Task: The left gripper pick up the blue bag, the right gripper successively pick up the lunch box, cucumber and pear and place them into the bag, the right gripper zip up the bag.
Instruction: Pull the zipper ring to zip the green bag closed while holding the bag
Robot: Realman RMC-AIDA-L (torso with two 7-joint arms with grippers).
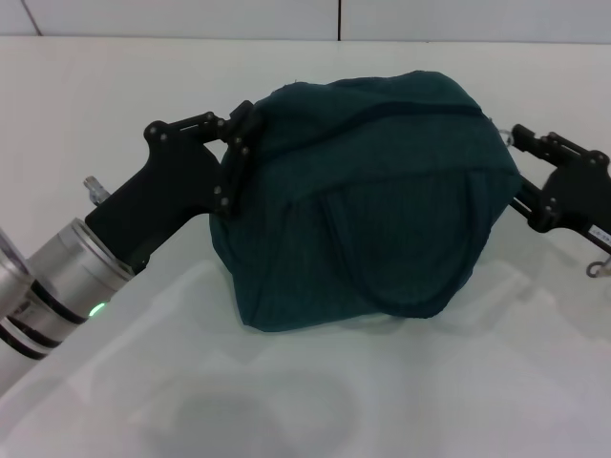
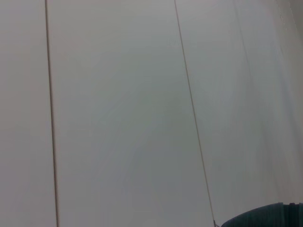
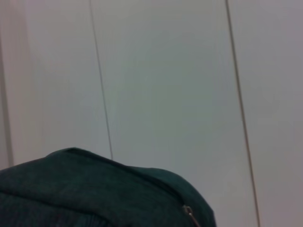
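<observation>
Left gripper is clamping the blue bag at its left end, holding it above the white worktop. Right gripper is sitting at the bag's right end by the zipper; its fingers are partly open.

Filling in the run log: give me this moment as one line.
blue bag: lifted off table, bulging | left gripper: at bag's left end | right gripper: at bag's right end, by zipper | lunch box, cucumber, pear: not visible
</observation>
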